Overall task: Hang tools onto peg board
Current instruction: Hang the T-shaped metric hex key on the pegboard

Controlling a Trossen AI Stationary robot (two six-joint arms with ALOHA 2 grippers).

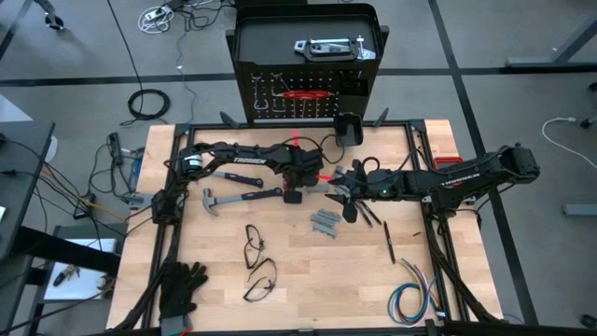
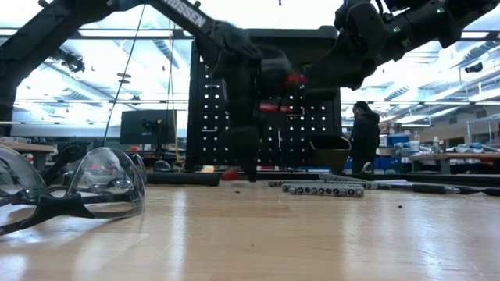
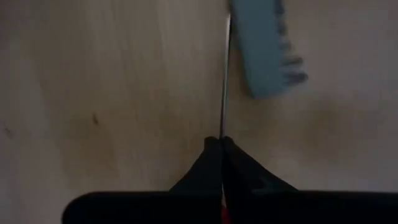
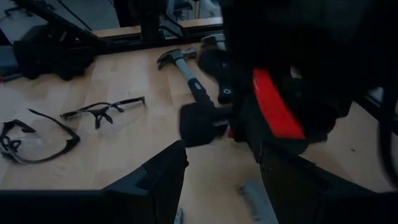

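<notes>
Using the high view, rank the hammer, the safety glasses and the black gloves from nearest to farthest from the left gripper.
From the left gripper:
1. Hammer, lying just to its left on the table.
2. Safety glasses, toward the front, left of centre.
3. Black gloves, at the front left corner.

Both arms crowd the worktop's [image 1: 308, 280] middle toward its far edge, with the hammer [image 1: 241, 198] and grey metal pieces [image 1: 326, 222] beside them. The near edge's middle stretch lies open between two safety glasses [image 1: 256, 261] and the wire bundle [image 1: 413, 299]; gloves [image 1: 182, 287] fill the near-left corner.
</notes>
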